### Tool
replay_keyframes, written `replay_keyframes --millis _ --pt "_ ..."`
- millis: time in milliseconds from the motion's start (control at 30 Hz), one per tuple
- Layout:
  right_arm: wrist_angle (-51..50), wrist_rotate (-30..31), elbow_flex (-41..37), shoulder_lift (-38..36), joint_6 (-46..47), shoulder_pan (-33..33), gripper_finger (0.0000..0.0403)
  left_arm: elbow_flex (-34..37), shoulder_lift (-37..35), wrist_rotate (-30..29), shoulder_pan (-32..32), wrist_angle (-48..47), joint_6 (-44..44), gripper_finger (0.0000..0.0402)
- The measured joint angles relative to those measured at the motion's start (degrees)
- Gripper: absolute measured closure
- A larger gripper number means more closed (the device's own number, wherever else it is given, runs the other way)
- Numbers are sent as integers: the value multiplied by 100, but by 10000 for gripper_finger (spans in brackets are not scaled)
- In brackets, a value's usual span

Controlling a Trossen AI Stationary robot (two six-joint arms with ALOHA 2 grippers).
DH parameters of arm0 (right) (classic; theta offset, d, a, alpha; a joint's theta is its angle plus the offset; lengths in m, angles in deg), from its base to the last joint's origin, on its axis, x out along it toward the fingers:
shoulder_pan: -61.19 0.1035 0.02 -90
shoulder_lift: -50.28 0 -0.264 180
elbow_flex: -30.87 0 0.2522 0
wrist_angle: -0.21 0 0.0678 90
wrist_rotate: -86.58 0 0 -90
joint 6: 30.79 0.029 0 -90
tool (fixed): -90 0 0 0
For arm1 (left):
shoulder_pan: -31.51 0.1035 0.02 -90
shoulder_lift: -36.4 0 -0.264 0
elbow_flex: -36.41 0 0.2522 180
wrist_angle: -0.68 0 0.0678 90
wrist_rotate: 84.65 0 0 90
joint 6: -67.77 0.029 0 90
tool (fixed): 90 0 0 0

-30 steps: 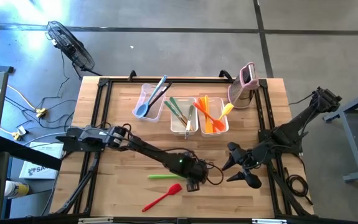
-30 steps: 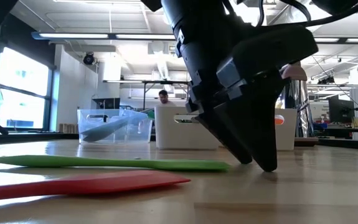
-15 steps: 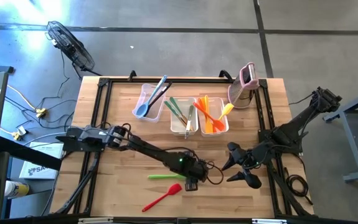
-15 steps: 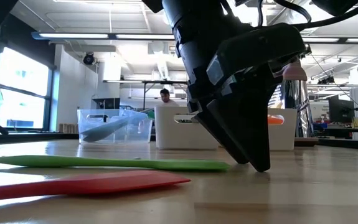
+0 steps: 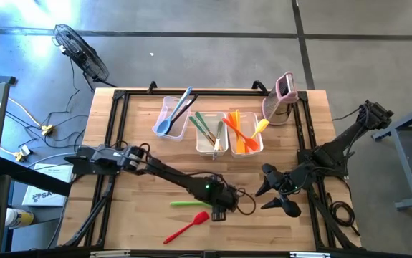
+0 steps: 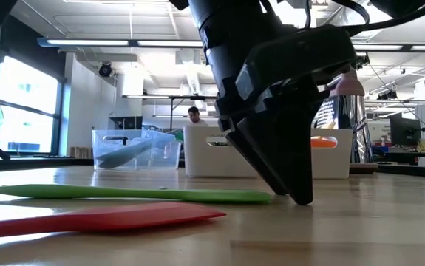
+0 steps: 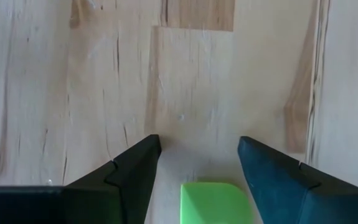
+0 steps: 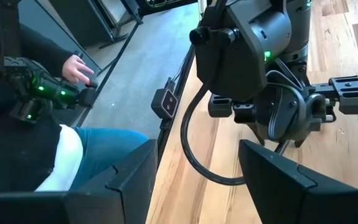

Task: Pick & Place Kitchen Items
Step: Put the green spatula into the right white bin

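Observation:
A green spatula (image 5: 191, 203) lies flat on the wooden table (image 5: 134, 215), with a red spatula (image 5: 188, 227) nearer the near edge. Both show in the low view, green (image 6: 131, 193) above red (image 6: 101, 216). My left gripper (image 5: 220, 211) points down at the green spatula's right end. It is open, its fingers standing on either side of that end (image 7: 215, 202) without touching it. My right gripper (image 5: 271, 196) is open and empty to the right, well above the table.
Three tubs stand at the far side: one with a blue spoon (image 5: 171, 118), one with green and other utensils (image 5: 209, 132), one with orange and yellow ones (image 5: 243, 132). A pink-and-white gadget (image 5: 281, 97) stands at the far right. A person sits beyond the table's near edge (image 8: 54, 143).
My left gripper has shifted a little toward the table's left edge, closer over the green spatula's right end, staying low and pointing down. The spatulas have not moved.

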Motion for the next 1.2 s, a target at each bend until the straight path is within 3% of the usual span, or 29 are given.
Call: replay_keyframes --millis 467,1200 --pt "-20 -2 0 -1 46 0 185 -2 -22 18 -179 -264 27 178" --pt "-56 46 0 -3 177 208 185 -11 -49 589 -311 -828 196 178"
